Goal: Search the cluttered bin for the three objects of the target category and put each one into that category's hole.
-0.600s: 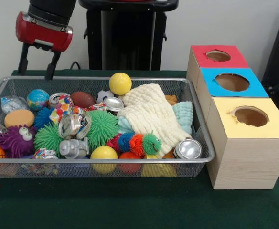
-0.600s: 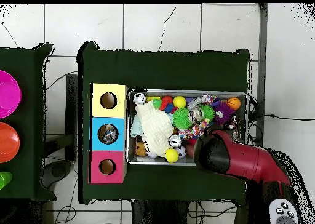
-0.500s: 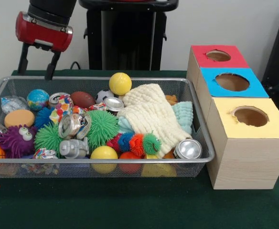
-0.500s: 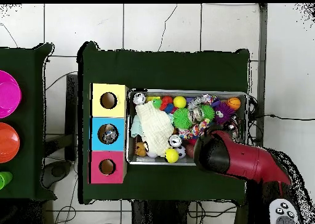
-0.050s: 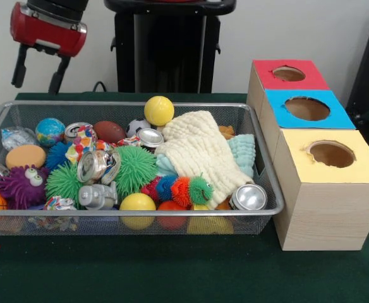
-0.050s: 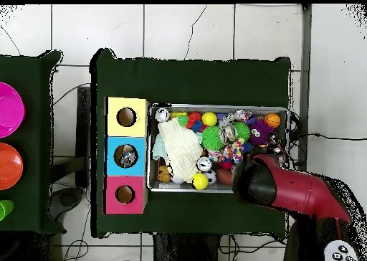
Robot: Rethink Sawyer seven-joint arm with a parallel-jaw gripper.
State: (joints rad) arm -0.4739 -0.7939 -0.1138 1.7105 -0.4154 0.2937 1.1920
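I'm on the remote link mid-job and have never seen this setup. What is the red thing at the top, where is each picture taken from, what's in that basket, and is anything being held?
The red and black thing is a robot arm; its gripper hangs above the basket's far corner, with two dark fingers spread apart and nothing between them. One picture faces the robot across the table; the other looks straight down, where the arm covers one end of the basket.

The wire basket sits on green cloth and is full of clutter: a yellow ball, a cream cloth, a crushed can, a green spiky ball, a purple fuzzy toy with eyes and more.

Beside it stand three boxes with round holes: red, blue, yellow. From above, something lies in the blue hole.
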